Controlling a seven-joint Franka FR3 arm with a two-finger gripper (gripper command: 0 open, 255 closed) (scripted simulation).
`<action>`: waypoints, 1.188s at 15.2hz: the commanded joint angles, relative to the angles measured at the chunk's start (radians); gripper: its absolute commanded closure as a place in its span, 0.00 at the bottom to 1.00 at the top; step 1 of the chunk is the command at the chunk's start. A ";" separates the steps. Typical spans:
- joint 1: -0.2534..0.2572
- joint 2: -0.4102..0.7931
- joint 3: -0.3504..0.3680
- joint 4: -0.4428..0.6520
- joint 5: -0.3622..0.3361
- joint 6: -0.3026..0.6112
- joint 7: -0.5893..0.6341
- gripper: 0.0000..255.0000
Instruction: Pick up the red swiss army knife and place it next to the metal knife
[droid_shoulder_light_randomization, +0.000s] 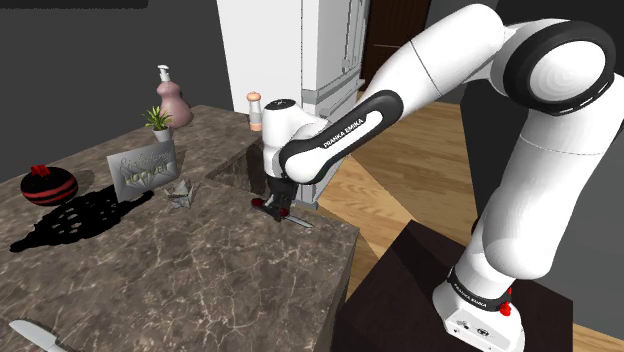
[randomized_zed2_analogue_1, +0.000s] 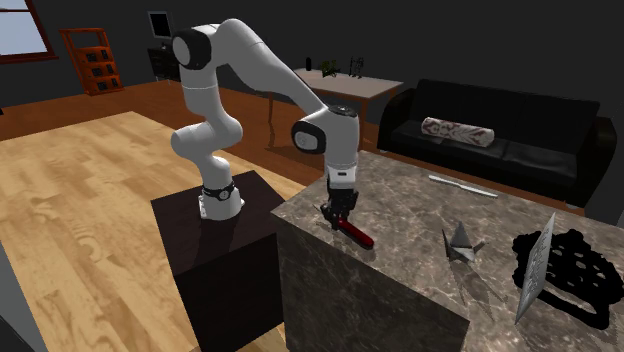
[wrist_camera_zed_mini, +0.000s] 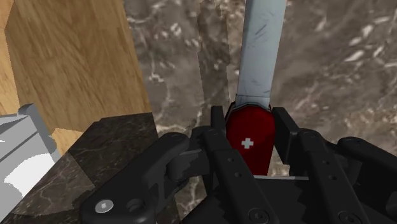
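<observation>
The red swiss army knife (wrist_camera_zed_mini: 251, 143), with a white cross on its handle and a grey blade folded out, lies on the marble counter (droid_shoulder_light_randomization: 200, 270) near the corner closest to the arm. My black gripper (wrist_camera_zed_mini: 251, 126) stands straight down over it, and both fingers press on the sides of the red handle. The shoulder view has the gripper (droid_shoulder_light_randomization: 278, 203) on the knife (droid_shoulder_light_randomization: 288, 214), which rests on the stone. The metal knife (droid_shoulder_light_randomization: 33, 336) lies at the far end of the counter; in the second exterior view this metal knife (randomized_zed2_analogue_1: 462, 186) is near the sofa side.
A grey origami bird (droid_shoulder_light_randomization: 180, 191), a leaning grey sign (droid_shoulder_light_randomization: 143, 170), a black openwork mat (droid_shoulder_light_randomization: 85, 212) and a dark red round vase (droid_shoulder_light_randomization: 48, 185) stand mid-counter. A potted plant (droid_shoulder_light_randomization: 158, 122), a pink bottle (droid_shoulder_light_randomization: 172, 100) and a shaker (droid_shoulder_light_randomization: 255, 110) line the back. The counter edge (droid_shoulder_light_randomization: 345, 250) drops to wooden floor.
</observation>
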 joint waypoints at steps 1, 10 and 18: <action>-0.002 -0.021 0.001 0.005 0.010 -0.025 -0.008 1.00; -0.004 -0.086 0.001 0.060 0.038 -0.142 -0.029 1.00; 0.042 -0.032 0.046 0.168 0.013 -0.202 0.072 1.00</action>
